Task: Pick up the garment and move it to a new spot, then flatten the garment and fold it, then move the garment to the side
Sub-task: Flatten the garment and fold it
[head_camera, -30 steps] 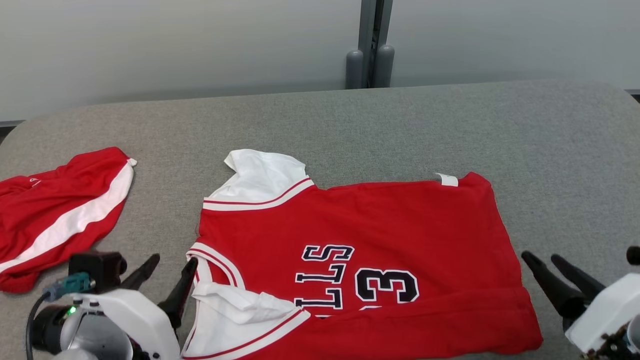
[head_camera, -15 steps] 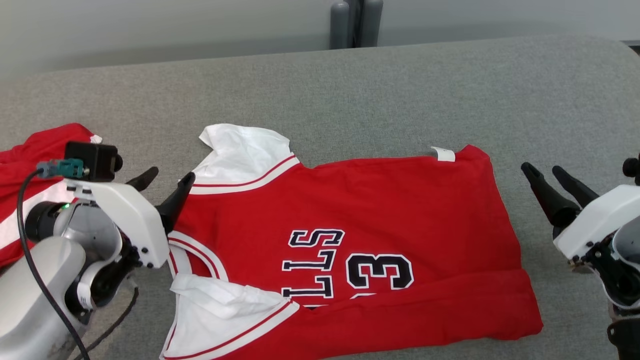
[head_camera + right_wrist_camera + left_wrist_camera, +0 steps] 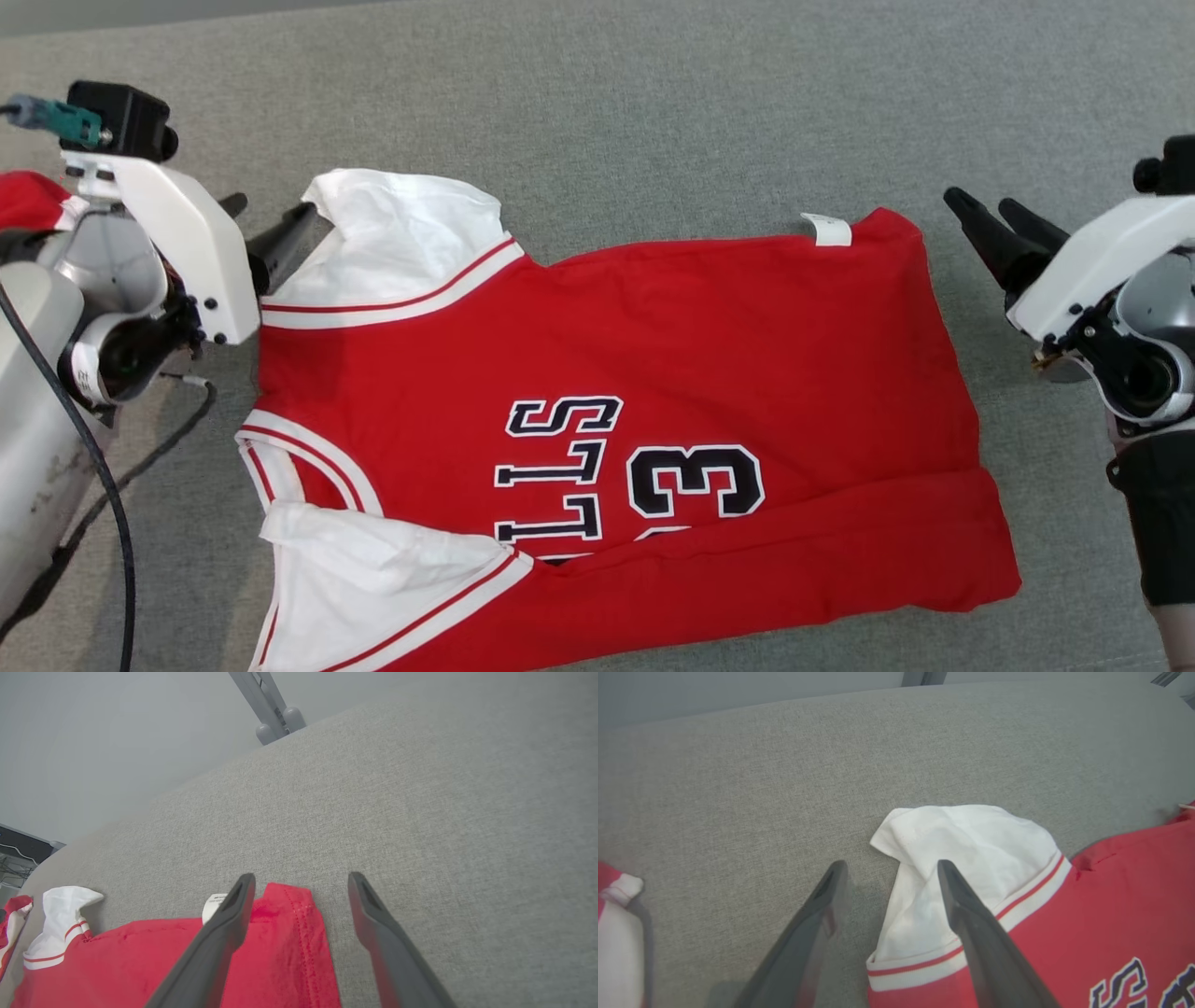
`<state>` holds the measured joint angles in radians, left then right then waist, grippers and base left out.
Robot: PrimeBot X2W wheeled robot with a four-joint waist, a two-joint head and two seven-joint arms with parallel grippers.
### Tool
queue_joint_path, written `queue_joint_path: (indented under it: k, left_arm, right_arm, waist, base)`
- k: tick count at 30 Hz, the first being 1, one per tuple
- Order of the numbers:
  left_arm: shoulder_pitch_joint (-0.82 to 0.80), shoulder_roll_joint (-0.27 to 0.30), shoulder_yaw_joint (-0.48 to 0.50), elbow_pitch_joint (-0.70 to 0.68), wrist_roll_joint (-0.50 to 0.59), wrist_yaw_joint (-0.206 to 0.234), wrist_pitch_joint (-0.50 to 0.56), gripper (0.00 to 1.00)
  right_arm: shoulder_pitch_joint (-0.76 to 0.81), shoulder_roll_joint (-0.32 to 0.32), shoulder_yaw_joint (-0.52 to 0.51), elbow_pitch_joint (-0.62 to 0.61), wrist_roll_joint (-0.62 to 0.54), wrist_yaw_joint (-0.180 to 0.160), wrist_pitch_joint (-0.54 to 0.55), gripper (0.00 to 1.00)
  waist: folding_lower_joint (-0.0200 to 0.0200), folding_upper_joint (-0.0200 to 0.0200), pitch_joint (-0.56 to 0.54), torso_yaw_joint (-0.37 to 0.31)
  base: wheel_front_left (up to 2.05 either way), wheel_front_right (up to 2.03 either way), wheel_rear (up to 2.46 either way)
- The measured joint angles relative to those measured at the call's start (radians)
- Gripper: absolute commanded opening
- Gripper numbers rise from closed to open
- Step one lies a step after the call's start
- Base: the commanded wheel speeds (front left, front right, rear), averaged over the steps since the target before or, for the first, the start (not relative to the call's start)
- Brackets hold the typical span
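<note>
- Garment (image 3: pixel 653 373) lies flat on tabletop (image 3: pixel 653 103), 6 o'clock edge looks folded; you've more folding and the side move left.
- Your left fingers (image 3: pixel 280 238) and right fingers (image 3: pixel 980 235): wide open, empty.

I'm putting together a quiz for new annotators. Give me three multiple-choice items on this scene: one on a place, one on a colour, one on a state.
1. Where is the left end effector?
A) at the jersey's far white sleeve
B) over the printed number
C) at the corner with the tag

2. What colour is the jersey's body?
A) blue
B) red
C) green

3. How do the left and the right end effector stand?
A) both open, holding nothing
B) both shut on cloth
C) one open, one shut

Answers:
1. A: in the left wrist view its fingers straddle the sleeve's edge.
2. B: the body is red, with white sleeves and trim.
3. A: each pair of fingers stands apart, neither pinching cloth.
</note>
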<state>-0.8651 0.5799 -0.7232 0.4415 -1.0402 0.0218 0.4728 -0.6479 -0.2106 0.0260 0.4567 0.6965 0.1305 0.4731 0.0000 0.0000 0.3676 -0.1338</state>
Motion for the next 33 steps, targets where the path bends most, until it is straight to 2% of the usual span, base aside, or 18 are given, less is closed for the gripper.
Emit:
queue_joint_path:
  k: [8,17,18,19,20,21,22,23,24,25,26,33]
  left_arm:
    - [-0.131,-0.038,0.000,0.141,-0.030,-0.043,0.103,1.00]
    - [-0.189,-0.064,-0.006,0.248,-0.065,-0.082,0.179,1.00]
    - [-0.191,-0.066,-0.006,0.252,-0.071,-0.085,0.187,1.00]
    - [-0.195,-0.068,-0.006,0.255,-0.071,-0.090,0.190,1.00]
    - [-0.199,-0.071,-0.006,0.258,-0.074,-0.091,0.192,1.00]
    - [-0.199,-0.071,-0.006,0.258,-0.074,-0.091,0.192,0.90]
    - [-0.201,-0.076,-0.005,0.261,-0.080,-0.093,0.191,0.56]
    - [-0.203,-0.081,-0.004,0.263,-0.081,-0.099,0.188,0.42]
    - [-0.204,-0.085,-0.003,0.264,-0.081,-0.100,0.184,0.33]
    - [-0.204,-0.088,-0.002,0.266,-0.084,-0.102,0.181,0.03]
    - [-0.205,-0.090,-0.002,0.268,-0.088,-0.107,0.178,0.00]
    - [-0.204,-0.096,-0.002,0.264,-0.096,-0.130,0.154,0.00]
  right_arm:
    - [-0.140,0.014,0.113,0.132,0.063,0.000,0.000,1.00]
    - [-0.188,0.013,0.238,0.197,0.136,0.000,-0.004,1.00]
    - [-0.188,0.012,0.247,0.199,0.144,0.000,-0.003,0.97]
    - [-0.189,0.008,0.254,0.201,0.153,0.000,-0.003,0.62]
    - [-0.190,0.002,0.265,0.203,0.162,0.000,-0.003,0.51]
    - [-0.190,0.002,0.265,0.203,0.162,0.000,-0.003,0.32]
    - [-0.190,-0.003,0.276,0.205,0.169,0.000,-0.003,0.05]
    - [-0.190,-0.007,0.284,0.207,0.176,0.000,-0.003,0.00]
    - [-0.189,-0.010,0.292,0.209,0.183,0.000,-0.003,0.00]
    - [-0.189,-0.013,0.302,0.211,0.190,0.000,-0.005,0.00]
    - [-0.189,-0.016,0.309,0.211,0.197,0.000,-0.008,0.00]
    - [-0.189,-0.045,0.343,0.227,0.238,0.000,-0.068,0.00]
  waist:
    - [0.0000,0.0000,0.085,-0.031]
    - [0.0000,0.0000,0.116,-0.064]
    - [0.0000,0.0000,0.115,-0.064]
    - [0.0000,0.0000,0.114,-0.063]
    - [0.0000,0.0000,0.113,-0.062]
    - [0.0000,0.0000,0.113,-0.062]
    - [0.0000,0.0000,0.111,-0.061]
    - [0.0000,0.0000,0.109,-0.059]
    - [0.0000,0.0000,0.107,-0.058]
    - [0.0000,0.0000,0.105,-0.056]
    - [0.0000,0.0000,0.103,-0.055]
    - [0.0000,0.0000,0.078,-0.042]
  base:
    - [0.00,0.00,0.00]
    - [0.00,0.00,0.00]
    - [0.00,0.00,0.00]
    - [0.00,0.00,0.00]
    - [0.00,0.00,0.00]
    - [0.00,0.00,0.00]
    - [0.00,0.00,0.00]
    - [0.00,0.00,0.00]
    - [0.00,0.00,0.00]
    - [0.00,0.00,0.00]
    - [0.00,0.00,0.00]
    - [0.00,0.00,0.00]
